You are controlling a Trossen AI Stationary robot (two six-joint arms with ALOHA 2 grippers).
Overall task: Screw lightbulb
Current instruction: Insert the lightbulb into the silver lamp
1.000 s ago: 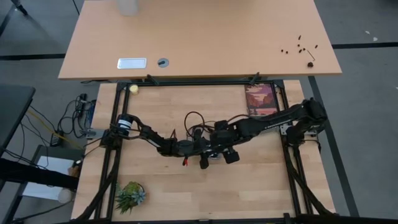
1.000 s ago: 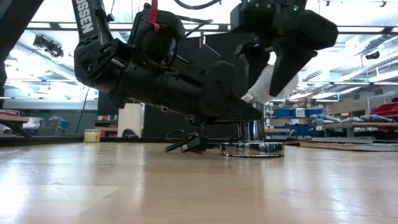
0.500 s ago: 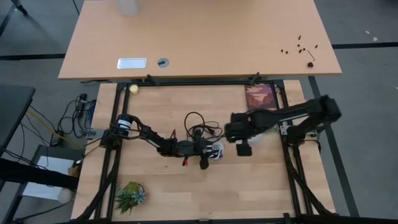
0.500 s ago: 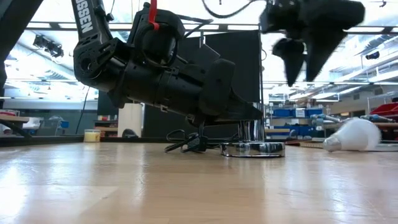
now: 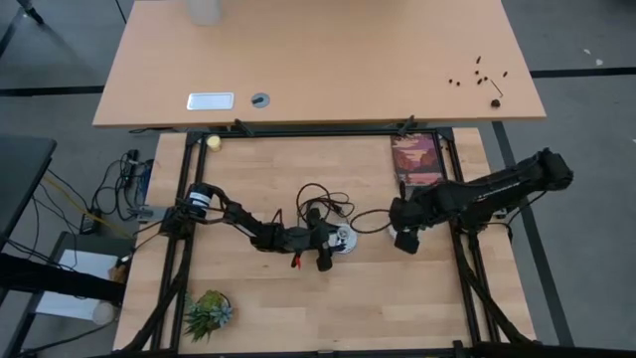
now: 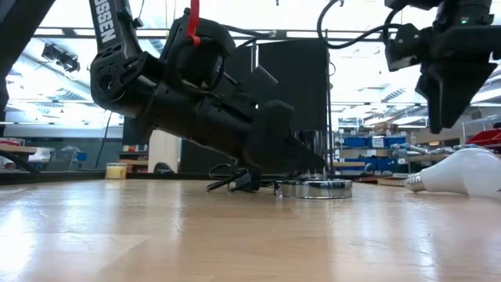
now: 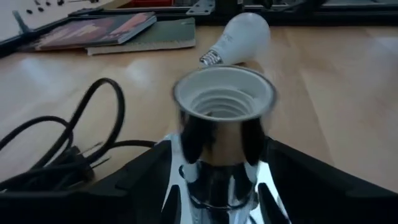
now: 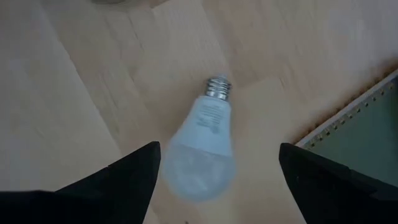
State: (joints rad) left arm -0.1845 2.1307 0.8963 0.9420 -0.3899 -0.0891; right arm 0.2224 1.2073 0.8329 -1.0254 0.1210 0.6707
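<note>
The work surface is a pale wooden table (image 5: 298,298) inside a black frame, with a small green plant (image 5: 208,312) near its left front corner and a larger tan desk (image 5: 318,60) beyond it; at table height the room behind shows a bright, open hall with shelving. The left gripper (image 5: 338,242) reaches low across the middle of the table, its fingers spread loosely on either side of the shiny socket (image 7: 224,134), whose threaded mouth is empty, with the black cord (image 5: 318,194) coiled beside it. Farther right, a book (image 5: 416,159) lies by the frame. The lightbulb (image 8: 205,140), white and rounded with a ribbed silvery base, lies on its side on the wood, well apart from the socket. The right gripper (image 8: 217,171) hovers above it, fingers wide open and not touching it.
</note>
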